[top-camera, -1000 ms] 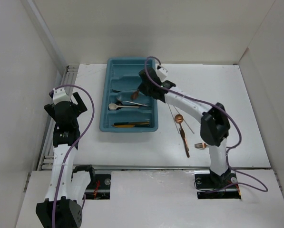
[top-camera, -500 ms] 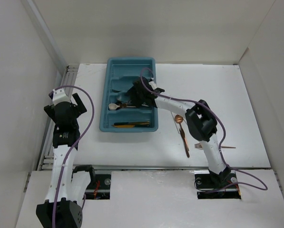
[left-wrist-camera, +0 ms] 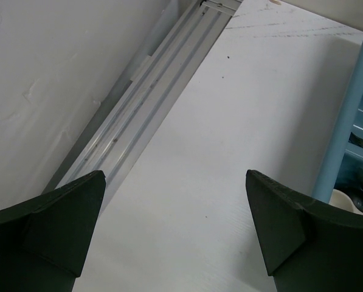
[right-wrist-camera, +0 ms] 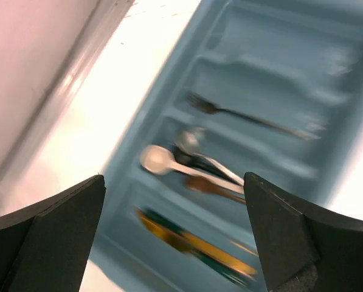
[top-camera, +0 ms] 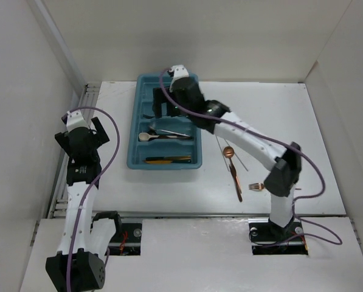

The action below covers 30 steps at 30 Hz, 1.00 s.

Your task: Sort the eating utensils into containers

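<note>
The teal tray [top-camera: 132, 148] lies at the table's middle left. Its near slot holds gold and black utensils [top-camera: 168, 159], blurred in the right wrist view [right-wrist-camera: 193, 243]. The slot behind that one holds a white spoon [right-wrist-camera: 160, 159], a copper spoon [right-wrist-camera: 214, 187] and a silver one. A dark fork [right-wrist-camera: 254, 118] lies one slot farther. My right gripper [top-camera: 162, 109] [right-wrist-camera: 174, 176] hovers open and empty above the tray. On the table right of the tray lie a copper spoon [top-camera: 228, 152], a long copper utensil [top-camera: 236, 182], a copper fork [top-camera: 256, 187] and thin chopsticks [top-camera: 220, 145]. My left gripper [top-camera: 79, 129] [left-wrist-camera: 175, 173] stands open over bare table.
White walls enclose the table on three sides. A metal rail [left-wrist-camera: 145, 103] runs along the left edge beside my left gripper. The tray's rim [left-wrist-camera: 345, 121] shows at the right of the left wrist view.
My right gripper dipped into the tray, opened, and has risen toward the tray's far end with nothing in it. A copper spoon now lies in the spoon slot. The left arm stayed still.
</note>
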Each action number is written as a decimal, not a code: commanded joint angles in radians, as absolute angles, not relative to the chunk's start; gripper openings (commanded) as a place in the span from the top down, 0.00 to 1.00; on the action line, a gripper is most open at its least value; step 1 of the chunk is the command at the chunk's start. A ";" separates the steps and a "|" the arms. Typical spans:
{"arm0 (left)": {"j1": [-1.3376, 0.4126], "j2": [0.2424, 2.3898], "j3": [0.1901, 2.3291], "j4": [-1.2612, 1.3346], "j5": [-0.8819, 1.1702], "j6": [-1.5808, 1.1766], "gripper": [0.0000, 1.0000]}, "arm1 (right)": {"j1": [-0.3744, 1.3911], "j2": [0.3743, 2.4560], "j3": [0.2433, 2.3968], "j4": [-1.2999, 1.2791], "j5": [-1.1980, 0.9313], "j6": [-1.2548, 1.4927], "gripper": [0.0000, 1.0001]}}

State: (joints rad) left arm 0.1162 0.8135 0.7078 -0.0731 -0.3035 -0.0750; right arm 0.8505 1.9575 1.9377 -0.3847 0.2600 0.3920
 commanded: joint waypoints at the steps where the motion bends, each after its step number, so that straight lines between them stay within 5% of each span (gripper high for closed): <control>1: 0.123 0.822 0.764 -0.055 -0.295 -0.063 0.00 | 0.692 1.803 1.964 -0.662 0.142 0.040 0.00; 5: 0.123 0.863 0.773 -0.028 -0.252 -0.074 0.00 | 0.366 1.659 1.737 -1.076 -0.003 -0.070 0.00; 8: 0.123 0.891 0.784 -0.017 -0.197 -0.083 0.00 | 0.273 1.583 1.568 -1.208 0.109 -0.150 0.00; 13: 0.123 0.963 0.850 0.040 -0.186 -0.058 0.00 | 0.325 1.257 1.298 -0.919 0.067 -0.368 0.00; 16: 0.114 0.973 0.859 0.107 -0.186 -0.012 0.00 | 0.325 1.206 1.141 -0.904 0.188 -0.634 0.00; 20: 0.114 0.950 0.824 0.216 -0.167 0.012 0.00 | 0.334 1.193 0.895 -0.988 0.092 -0.915 0.00; 26: 0.104 0.930 0.793 0.215 -0.190 -0.008 0.00 | 0.351 1.134 0.903 -0.963 0.030 -1.006 0.00; 30: 0.104 0.919 0.773 0.215 -0.212 -0.008 0.00 | 0.391 1.313 0.914 -1.012 0.092 -1.017 0.00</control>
